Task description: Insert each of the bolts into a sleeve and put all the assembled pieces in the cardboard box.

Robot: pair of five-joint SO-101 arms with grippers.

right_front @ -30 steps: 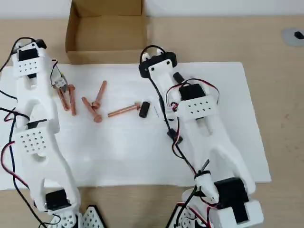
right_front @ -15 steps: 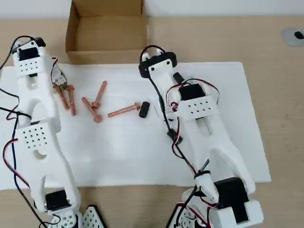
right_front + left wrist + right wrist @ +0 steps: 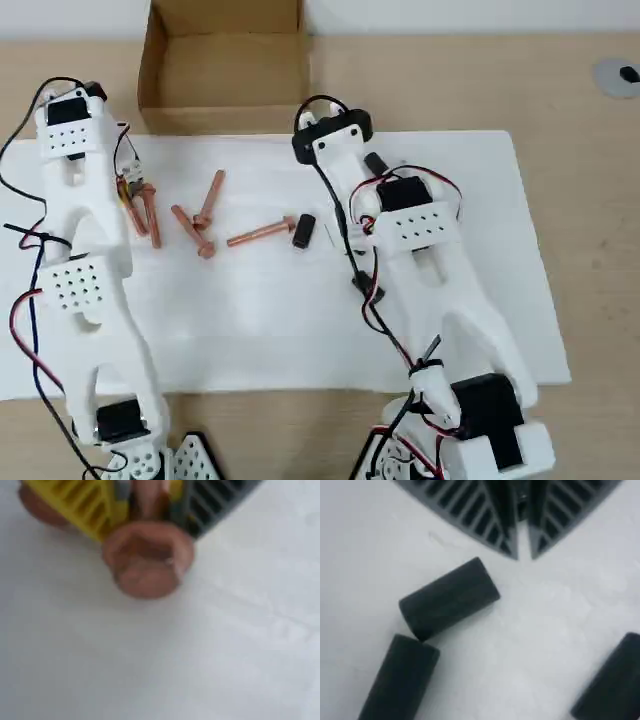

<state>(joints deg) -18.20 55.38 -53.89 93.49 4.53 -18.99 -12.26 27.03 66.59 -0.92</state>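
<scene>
My left gripper [image 3: 150, 505], with one yellow and one black finger, is shut on the shank of a copper bolt [image 3: 148, 560], whose head faces the camera just over the white mat. In the high view this gripper [image 3: 126, 187] sits at the mat's left end with the bolt [image 3: 133, 212] beside a second bolt [image 3: 152, 215]. Three more bolts [image 3: 212, 198] [image 3: 190, 230] [image 3: 262, 233] lie mid-mat, with a black sleeve [image 3: 303, 230] at the end of the last. My right gripper [image 3: 524, 555] is shut and empty above three black sleeves [image 3: 450, 598] [image 3: 400, 680] [image 3: 610, 680]. The cardboard box [image 3: 225, 110] stands open at the back.
The white mat [image 3: 470, 330] covers most of the wooden table. The right arm [image 3: 410, 220] stretches over the mat's middle right. Another black sleeve [image 3: 377, 163] pokes out beside its wrist. A grey disc [image 3: 618, 77] lies at the far right edge.
The left arm has shifted slightly to the right and back, its gripper staying by the two leftmost bolts. The right arm has not moved.
</scene>
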